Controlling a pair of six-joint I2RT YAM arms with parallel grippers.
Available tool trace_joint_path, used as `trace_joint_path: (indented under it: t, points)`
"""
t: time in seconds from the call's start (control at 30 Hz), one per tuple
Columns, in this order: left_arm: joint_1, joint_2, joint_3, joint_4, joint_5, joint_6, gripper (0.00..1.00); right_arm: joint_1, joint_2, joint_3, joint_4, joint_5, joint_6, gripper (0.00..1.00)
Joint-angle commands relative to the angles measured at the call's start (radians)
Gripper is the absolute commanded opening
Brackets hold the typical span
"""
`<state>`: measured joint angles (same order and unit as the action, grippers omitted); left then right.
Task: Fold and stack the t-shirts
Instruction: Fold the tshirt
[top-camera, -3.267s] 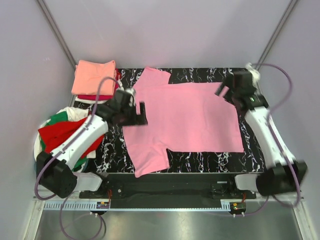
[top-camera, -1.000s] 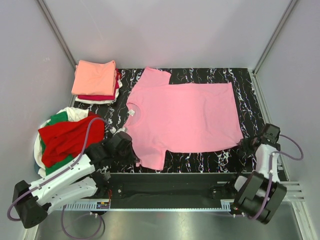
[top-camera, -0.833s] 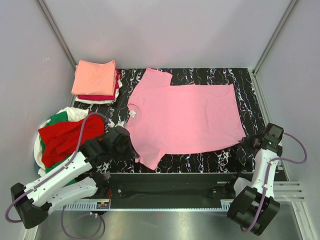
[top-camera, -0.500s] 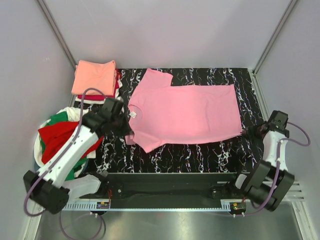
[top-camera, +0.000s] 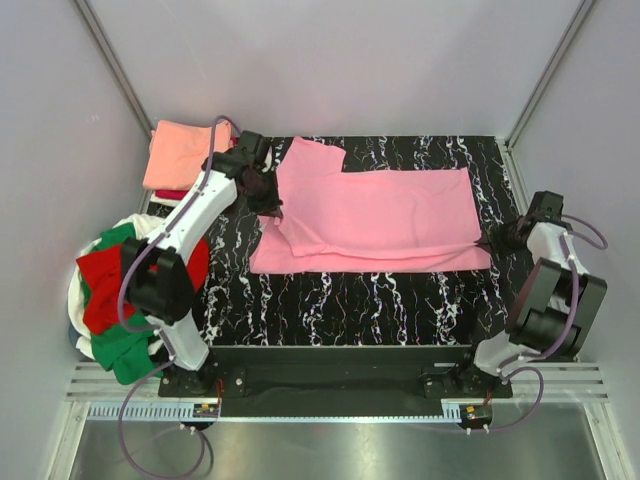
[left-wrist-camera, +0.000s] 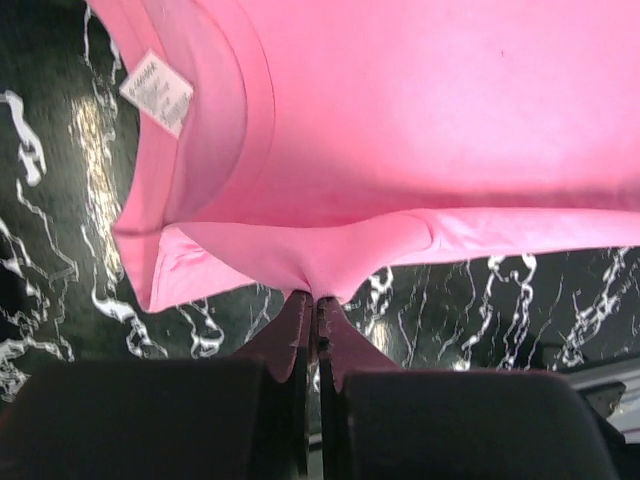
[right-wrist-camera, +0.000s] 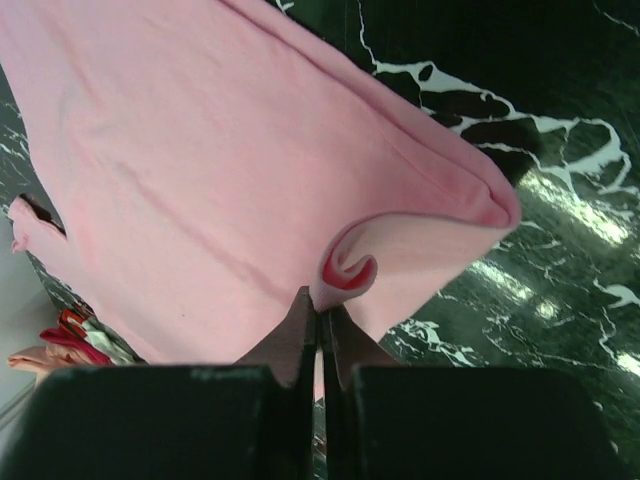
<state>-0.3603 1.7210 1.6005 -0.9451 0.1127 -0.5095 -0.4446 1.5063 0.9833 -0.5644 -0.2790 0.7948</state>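
Overhead view. Bubblegum-pink short-sleeved cloth t-shirt (top-camera: 390, 215) lay across the middle of the black white-veined marble tabletop (top-camera: 400, 310), long axis running left to right in the frame, neck end at left, hem at right. Left gripper (top-camera: 268, 200) sat at the shirt's left end, right gripper (top-camera: 490, 241) at its right end; the shirt spanned the gap between them. The left one stood higher in the frame than the right, so the raised edge ran slanted. My reading: the right end had farther to travel toward the top of the frame to square the fold. Stack of salmon-orange folded tees (top-camera: 178, 152) at upper left; loose heap of red, green and white tees (top-camera: 120, 290) at far left.

Left wrist view. Fingers were pressed together on a pinch of pink cloth at the lower edge of the fold. White neck label (left-wrist-camera: 157, 92) showed at upper left, collar curving below it.

Right wrist view. Fingers were likewise clamped together on the shirt's hem corner, which curled into a small roll just above the tips. Cloth spread away to the upper left, bare tabletop to the right.
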Motion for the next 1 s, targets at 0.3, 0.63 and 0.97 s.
trace_joint_path:
  t: [0.3, 0.63, 0.97]
  points:
    - [0.067, 0.189, 0.228, -0.027, 0.005, 0.062, 0.00, 0.061, 0.241, 0.196, 0.063, 0.035, 0.004, 0.00]
    - [0.113, 0.354, 0.374, -0.069, 0.004, 0.086, 0.08, 0.075, 0.408, 0.343, 0.045, 0.040, -0.025, 0.39]
    - [0.164, 0.274, 0.370, -0.081, -0.060, 0.072, 0.79, 0.340, 0.325, 0.589, -0.097, 0.205, -0.221, 0.92]
